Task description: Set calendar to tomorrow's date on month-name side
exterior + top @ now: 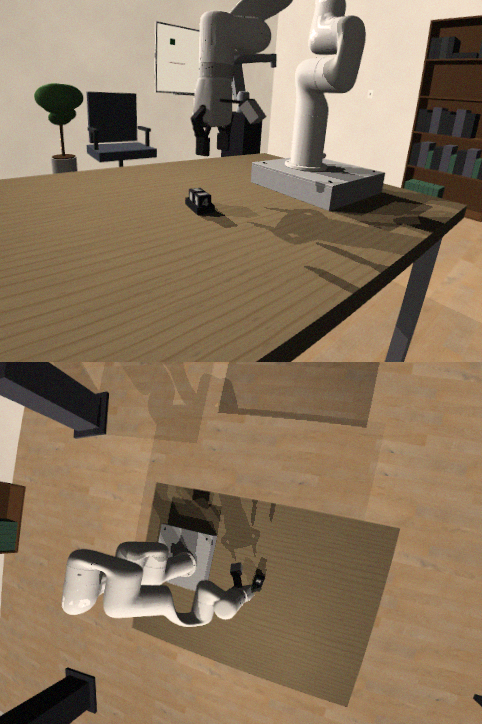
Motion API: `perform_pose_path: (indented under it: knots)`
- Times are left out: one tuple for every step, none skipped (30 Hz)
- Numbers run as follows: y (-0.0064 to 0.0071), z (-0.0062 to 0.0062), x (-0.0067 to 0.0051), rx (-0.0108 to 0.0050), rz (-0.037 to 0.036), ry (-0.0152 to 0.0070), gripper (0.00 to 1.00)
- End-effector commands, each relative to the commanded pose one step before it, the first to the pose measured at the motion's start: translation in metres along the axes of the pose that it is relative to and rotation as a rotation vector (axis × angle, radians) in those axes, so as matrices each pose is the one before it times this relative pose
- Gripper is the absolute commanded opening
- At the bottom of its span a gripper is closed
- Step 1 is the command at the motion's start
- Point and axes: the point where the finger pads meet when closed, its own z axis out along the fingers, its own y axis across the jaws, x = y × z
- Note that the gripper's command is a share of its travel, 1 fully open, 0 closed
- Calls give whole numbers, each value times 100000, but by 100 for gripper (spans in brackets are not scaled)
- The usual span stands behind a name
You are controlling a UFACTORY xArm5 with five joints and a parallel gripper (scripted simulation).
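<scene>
The calendar is a small dark tray on the wooden table, holding two dark cubes side by side with white faces too small to read. In the top view, the calendar shows as a dark spot with a white mark, partly overlapped by one finger. My gripper is open and empty. It hangs well above the table with its fingers pointing down, above and slightly behind the calendar. From above, the gripper sits almost over the calendar.
The grey robot base stands on the table at the right, close to the table's edge. Off the table are an office chair, a potted plant and a bookshelf.
</scene>
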Motion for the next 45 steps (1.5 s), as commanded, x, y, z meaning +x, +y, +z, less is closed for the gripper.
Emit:
perform_pose_path:
  knots:
    - [-149, -11, 30, -369, -17429, -231, 100]
    - [-16, 6, 9, 0, -1103, 0, 100]
    - [-44, 17, 25, 0, -3098, 0, 100]
    - [-34, 13, 21, 0, -2410, 0, 100]
    - [-39, 16, 26, 0, -2879, 0, 100]
    - [-30, 12, 21, 0, -2239, 0, 100]
    - [-42, 17, 31, 0, -3170, 0, 100]
    - [-20, 9, 16, 0, -1548, 0, 100]
    - [-50, 21, 40, 0, -3904, 0, 100]
    - [-5, 2, 4, 0, -404, 0, 100]
    - [-48, 21, 42, 0, -3894, 0, 100]
    - [-41, 19, 39, 0, -3477, 0, 100]
    - [-31, 15, 32, 0, -2728, 0, 100]
    - [-4, 2, 4, 0, -335, 0, 100]
    - [0, 0, 0, 0, 0, 0, 100]
    - [0, 0, 0, 0, 0, 0, 100]
    - [-29, 15, 32, 0, -2656, 0, 100]
    - [-24, 13, 28, 0, -2260, 0, 100]
    - [-20, 10, 24, 0, -1879, 0, 100]
    - [-16, 8, 19, 0, -1519, 0, 100]
    - [-12, 7, 15, 0, -1183, 0, 100]
    - [-9, 5, 12, 0, -879, 0, 100]
    - [-6, 3, 8, 0, -610, 0, 100]
    - [-4, 2, 5, 0, -383, 0, 100]
    - [-2, 1, 3, 0, -203, 0, 100]
    - [-1, 0, 1, 0, -77, 0, 100]
    - [0, 0, 0, 0, -11, 0, 100]
    - [0, 4, 0, 0, 0, 0, 100]
    - [-1, 26, 0, 0, -1, 0, 100]
    - [-2, 66, 1, 0, -3, 0, 100]
    - [-4, 116, 2, 0, -6, 0, 100]
    - [0, 0, 0, 0, 0, 0, 100]
    - [0, 0, 0, 0, 0, 0, 100]
    - [-7, 174, 3, 0, -9, 0, 100]
    - [-10, 233, 6, 0, -12, 0, 100]
    - [-14, 290, 10, 0, -15, 0, 100]
    - [-8, 342, -4, 0, -1, 0, 100]
    - [-11, 387, -2, 0, 0, 0, 100]
    - [-12, 422, -1, 0, 0, 0, 100]
    - [-10, 447, -7, 0, 0, 0, 100]
    - [-13, 458, -1, 0, 0, 0, 100]
    - [-9, 459, -9, 0, 0, 0, 100]
    - [-13, 445, -1, 0, 0, 0, 100]
    - [-9, 421, -8, 0, 0, 0, 100]
    - [-10, 386, -3, 0, 0, 0, 100]
